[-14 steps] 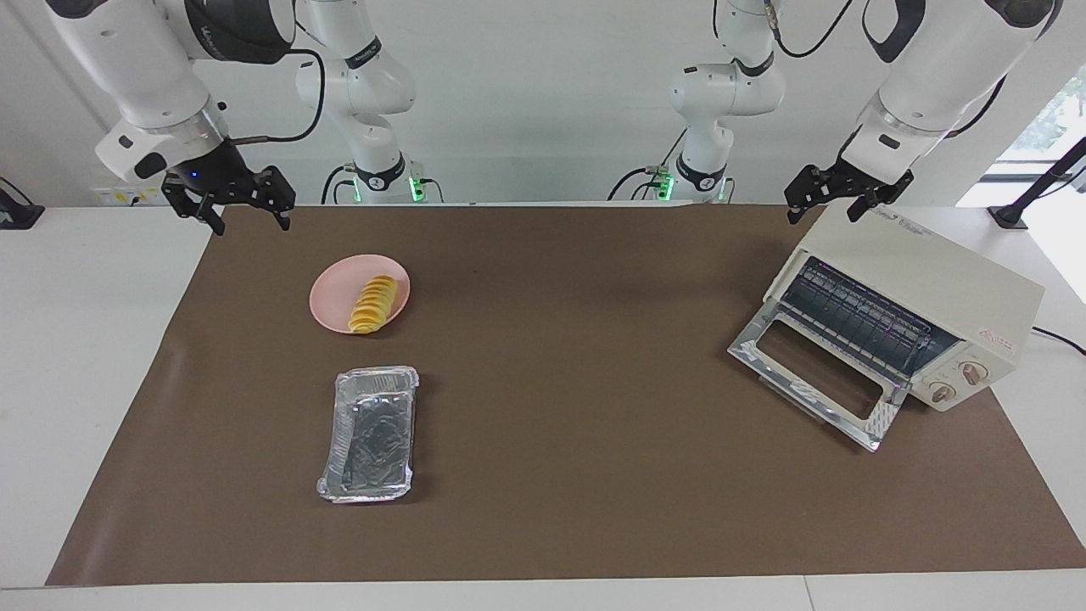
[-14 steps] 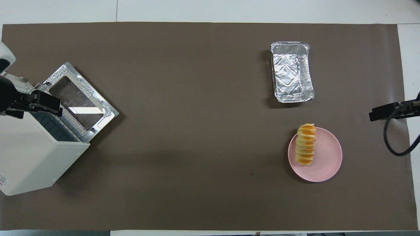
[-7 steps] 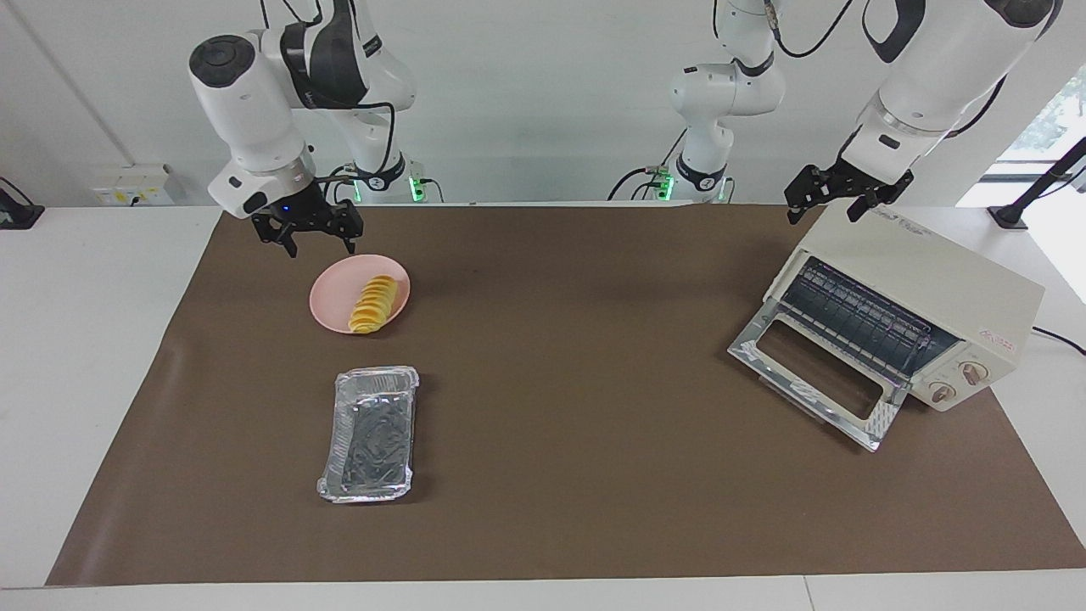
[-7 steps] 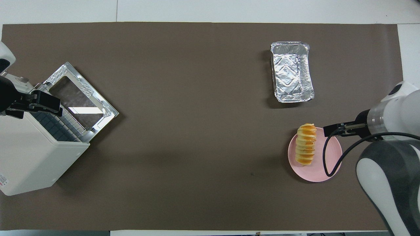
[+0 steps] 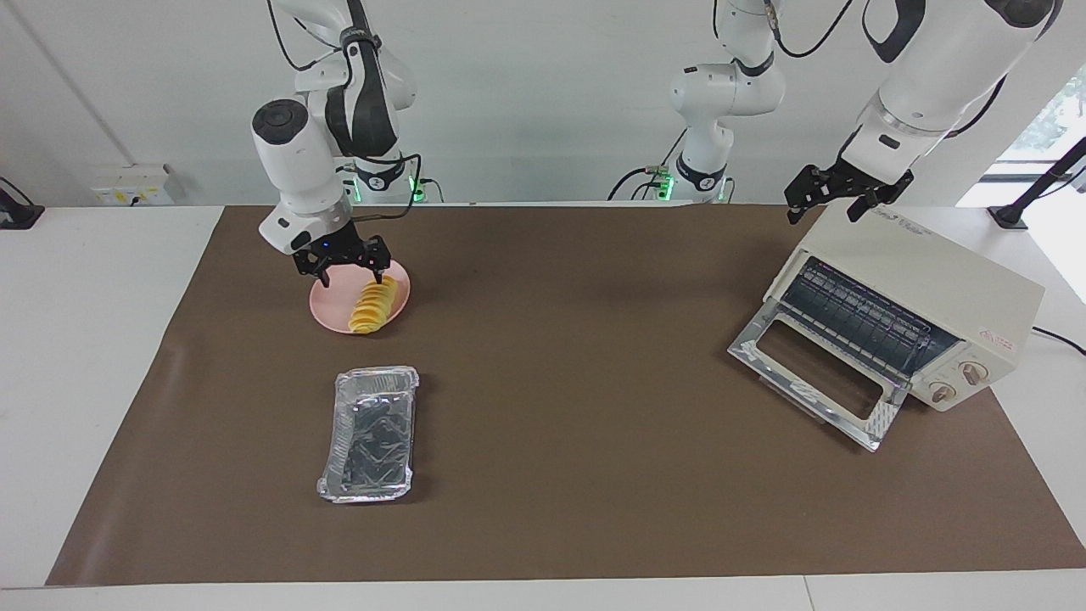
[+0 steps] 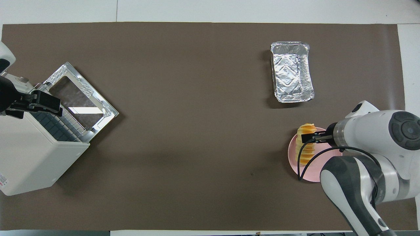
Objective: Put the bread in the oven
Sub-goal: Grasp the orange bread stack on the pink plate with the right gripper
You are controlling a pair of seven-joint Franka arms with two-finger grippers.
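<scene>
Facing and overhead cameras share one table (image 5: 543, 526), oppositely.

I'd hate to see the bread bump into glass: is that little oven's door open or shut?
Open. The oven's glass door is dropped flat onto the mat, and the wire rack inside is exposed.

Sliced yellow bread (image 5: 373, 306) on plate, oven (image 5: 902, 311) door open

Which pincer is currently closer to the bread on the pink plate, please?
The right pincer hangs right over the bread; the left pincer waits above the oven, at the table's other end.
</scene>
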